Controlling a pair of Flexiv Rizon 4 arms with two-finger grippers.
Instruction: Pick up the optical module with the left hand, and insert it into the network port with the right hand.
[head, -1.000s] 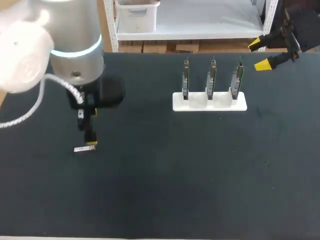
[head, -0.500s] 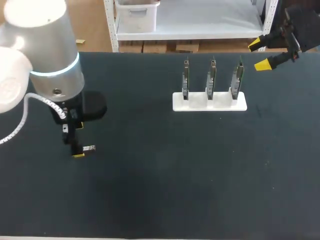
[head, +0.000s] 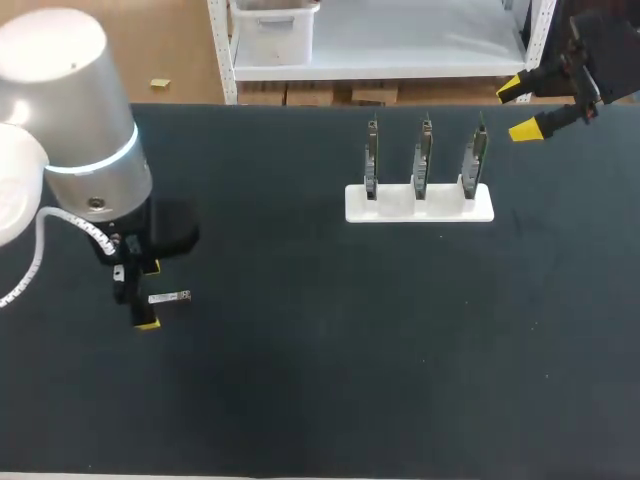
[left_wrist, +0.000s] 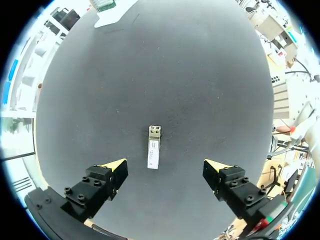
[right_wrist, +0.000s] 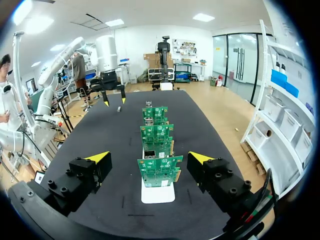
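1. Left wrist view: the optical module (left_wrist: 154, 153) lies flat on the dark counter (left_wrist: 165, 65). Its long axis runs straight away from the left gripper (left_wrist: 165, 167), with its grey, notched end farthest from it.
2. The left gripper's fingers stand wide apart, one to each side of the module's near end. Neither touches it, and the gripper holds nothing.
3. Head view: the module (head: 170, 297) is at the counter's (head: 350, 350) left side, just beside the left gripper (head: 149, 295). Its long axis runs left to right.
4. Markings: a pale label covers the module's top face, and its print is too small to read.
5. Right gripper (head: 518, 109): the fingers are spread and empty. It sits at the far right, near the rightmost of three upright circuit boards (head: 424, 155) in a white holder (head: 420, 203).
6. Right wrist view: the boards (right_wrist: 160, 170) stand in a row directly ahead of the right gripper (right_wrist: 150, 157).
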